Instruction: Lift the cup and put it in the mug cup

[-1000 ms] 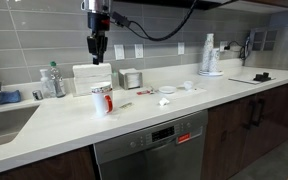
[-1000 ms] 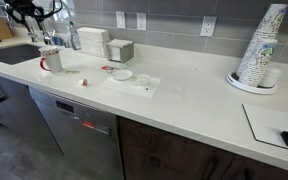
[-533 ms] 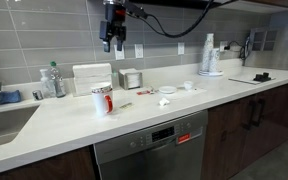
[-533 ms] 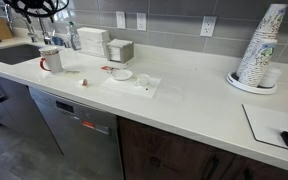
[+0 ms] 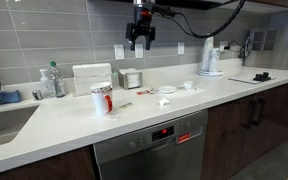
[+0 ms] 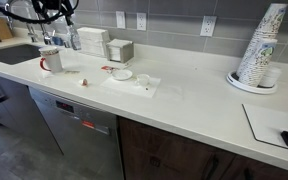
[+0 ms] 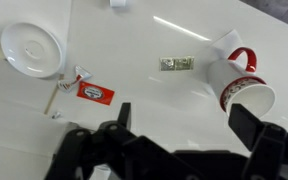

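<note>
The pale cup (image 5: 100, 97) stands inside the red mug cup (image 5: 107, 102) near the sink end of the counter, its top sticking out. Both exterior views show the pair, and the mug cup (image 6: 48, 62) keeps its handle to the side. From the wrist view the cup's (image 7: 252, 97) white opening and red-printed rim show, with the mug's red handle (image 7: 246, 58) beside it. My gripper (image 5: 140, 38) hangs high above the counter, well away from the mug. The gripper (image 7: 187, 125) is open, with nothing between its fingers.
A white saucer (image 7: 32, 48), a red packet (image 7: 94, 92) and a small wrapper (image 7: 176, 64) lie on the counter. A silvery container (image 5: 132, 78) and a white box (image 5: 91, 78) stand by the wall. A tall stack of white cups (image 6: 259, 45) is farther along.
The gripper has opened wide and travelled sideways along the wall, away from above the mug. The cup stays in the mug.
</note>
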{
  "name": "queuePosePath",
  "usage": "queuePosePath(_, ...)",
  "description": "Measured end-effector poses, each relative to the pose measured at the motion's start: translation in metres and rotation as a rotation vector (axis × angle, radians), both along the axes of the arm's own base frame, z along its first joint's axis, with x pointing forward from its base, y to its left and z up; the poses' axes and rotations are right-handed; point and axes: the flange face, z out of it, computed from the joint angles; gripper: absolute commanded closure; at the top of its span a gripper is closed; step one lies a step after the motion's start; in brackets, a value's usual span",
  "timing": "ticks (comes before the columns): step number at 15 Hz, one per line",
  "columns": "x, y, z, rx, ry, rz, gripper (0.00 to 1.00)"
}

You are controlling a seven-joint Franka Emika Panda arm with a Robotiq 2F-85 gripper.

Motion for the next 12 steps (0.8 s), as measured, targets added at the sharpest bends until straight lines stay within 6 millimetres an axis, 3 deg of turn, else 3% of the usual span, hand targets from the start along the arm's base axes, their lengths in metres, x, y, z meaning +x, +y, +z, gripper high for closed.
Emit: queuePosePath(12,-0.0010,0.0007,0.0013,0.000,-0.002,0.000,0.00)
